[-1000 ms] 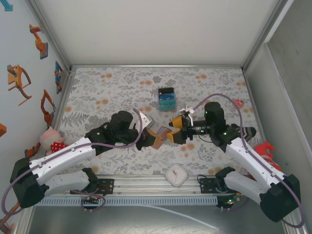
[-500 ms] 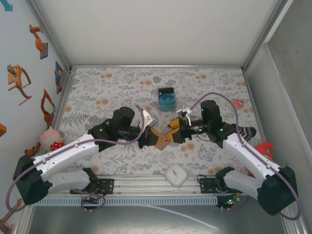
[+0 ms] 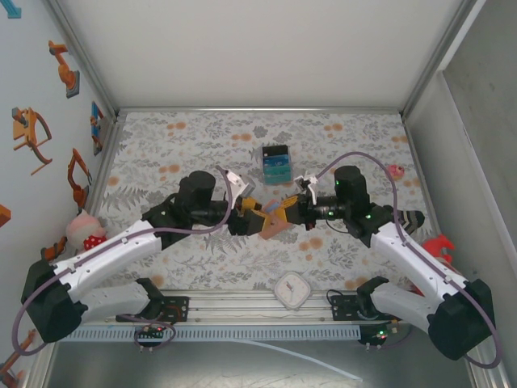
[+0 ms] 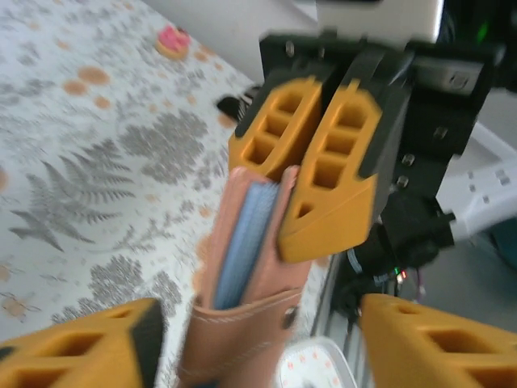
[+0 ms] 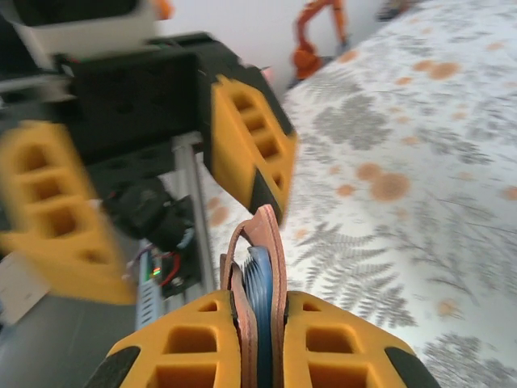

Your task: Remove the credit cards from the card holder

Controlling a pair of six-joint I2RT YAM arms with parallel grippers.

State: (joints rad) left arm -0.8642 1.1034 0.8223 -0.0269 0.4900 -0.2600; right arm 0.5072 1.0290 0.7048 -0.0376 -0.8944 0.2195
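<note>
Handover over the last 1 s: right pincer (image 5: 260, 323) closed in and now pinches the card holder (image 4: 242, 323) mid-air over the worktop (image 3: 178, 145) centre. Left pincer (image 4: 258, 335) has spread off it. Light blue card (image 4: 242, 234) still inside, so extraction likely next
</note>
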